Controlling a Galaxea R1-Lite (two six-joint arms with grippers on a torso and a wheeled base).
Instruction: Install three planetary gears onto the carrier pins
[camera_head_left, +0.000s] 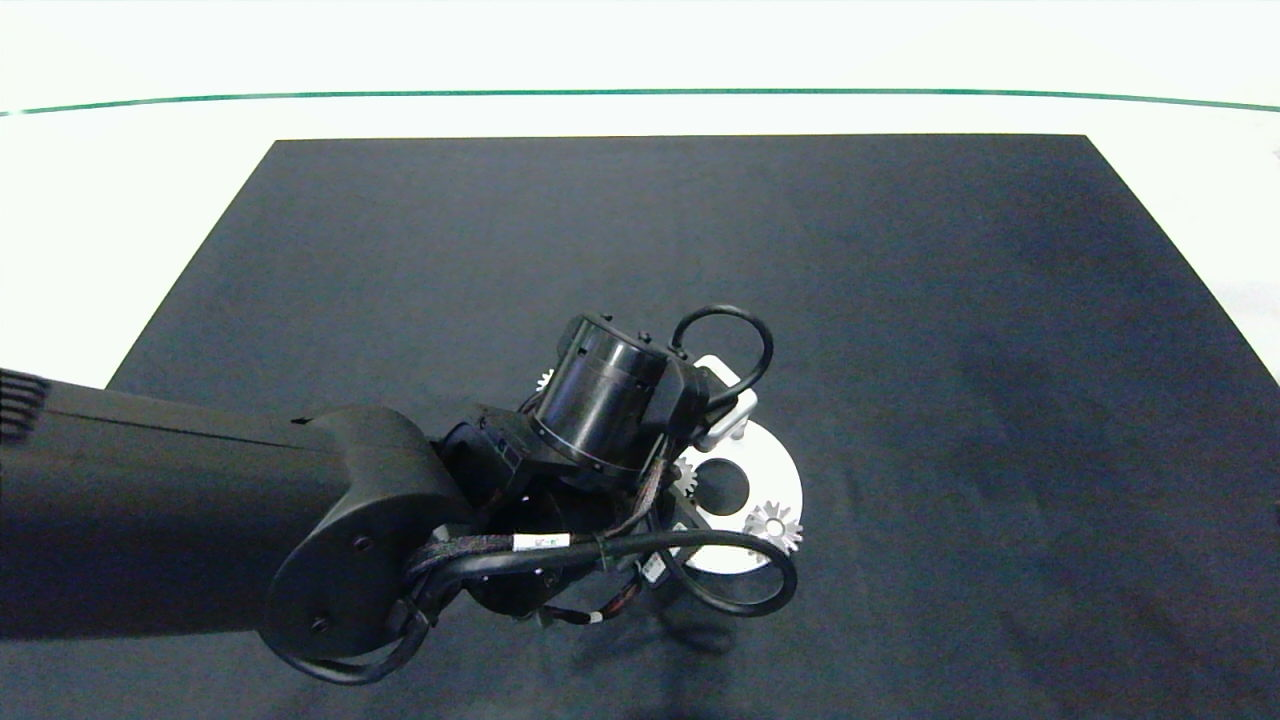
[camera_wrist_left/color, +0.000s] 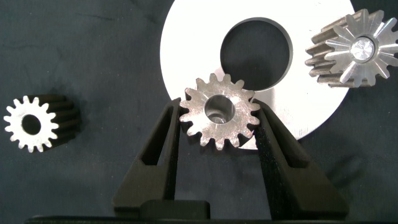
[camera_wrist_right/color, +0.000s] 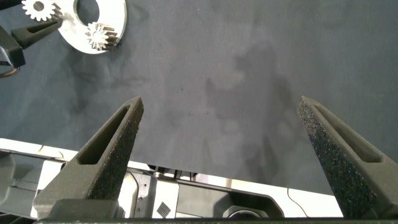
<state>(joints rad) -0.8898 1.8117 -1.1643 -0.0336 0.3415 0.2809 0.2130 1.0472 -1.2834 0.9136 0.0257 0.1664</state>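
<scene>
One gear (camera_wrist_left/color: 219, 112) flat, bore up | left pincer (camera_wrist_left/color: 217, 134) clamps it over disc (camera_wrist_left/color: 193, 43)

A dark mat (camera_head_left: 900, 350) covers the white table (camera_head_left: 120, 220), bearing the white disc (camera_head_left: 785, 480) and one loose gear (camera_wrist_left/color: 31, 124).

three silver toothed planetary gears (camera_wrist_left/color: 219, 112): one held over the white disc's (camera_wrist_left/color: 186, 56) rim beside its centre hole, one seated on the disc, one flat on the dark mat (camera_wrist_left/color: 93, 62) nearby.

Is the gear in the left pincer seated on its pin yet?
Cannot tell. The left pincer is shut on the gear over the white disc; something pale shows in its bore.
</scene>
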